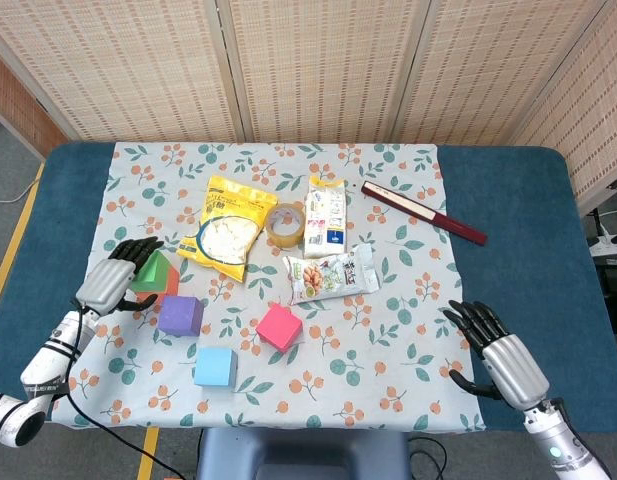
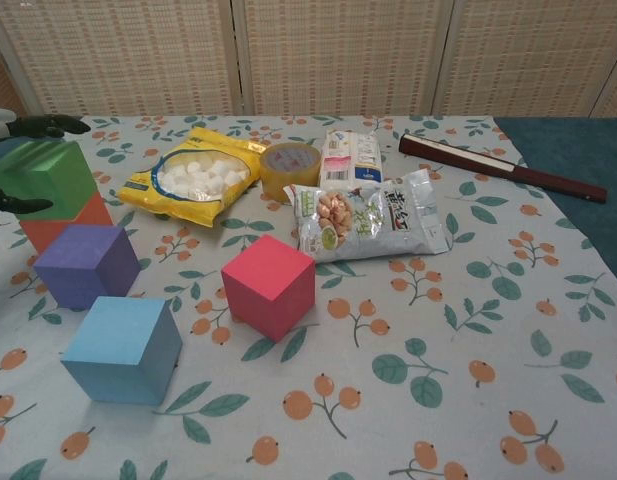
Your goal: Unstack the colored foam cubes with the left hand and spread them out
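Left hand (image 1: 116,280) fingers cupped our green foam cube (image 2: 48,182) atop the orange one (image 2: 63,225); only the head view showed our right hand (image 1: 500,352) spread near the table edge (image 1: 548,425).

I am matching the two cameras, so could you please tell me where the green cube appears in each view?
Head view: green cube at the left of the cloth, on an orange cube, under the left hand.
Chest view: green cube at the far left edge.
Shared landmark: the purple cube just in front of that stack.
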